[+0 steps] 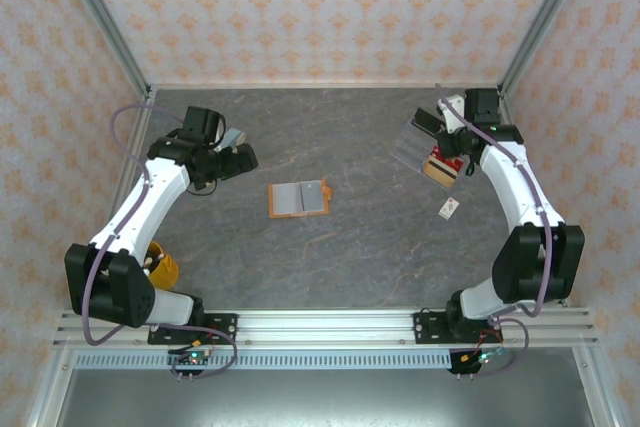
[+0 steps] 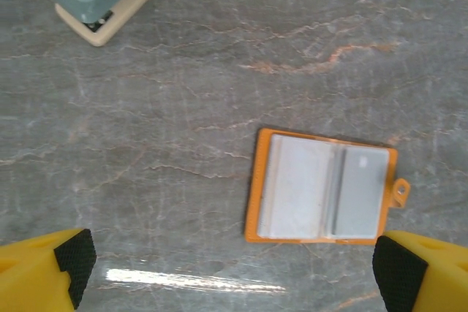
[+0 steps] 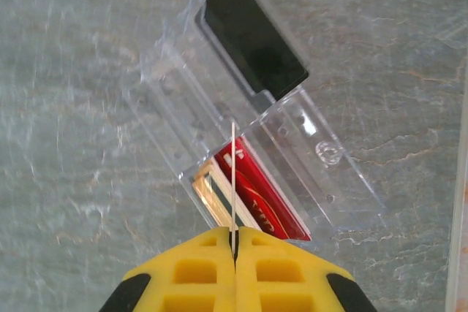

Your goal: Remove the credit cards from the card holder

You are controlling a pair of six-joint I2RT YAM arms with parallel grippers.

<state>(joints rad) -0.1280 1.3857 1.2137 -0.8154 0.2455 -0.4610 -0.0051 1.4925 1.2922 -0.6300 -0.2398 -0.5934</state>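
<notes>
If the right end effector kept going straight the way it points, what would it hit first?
Probably the clear plastic tray ahead, where red cards lie; the thin card the right end effector pinches would touch first. Depth is unclear.

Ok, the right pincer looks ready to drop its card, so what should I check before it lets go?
1. Right pincer shut on the card: ok.
2. Card edge lined up over the clear tray: ok.
3. Left pincer open and apart from the card holder: ok.
4. Card holder pockets emptied: cannot tell, grey film hides them.
</notes>
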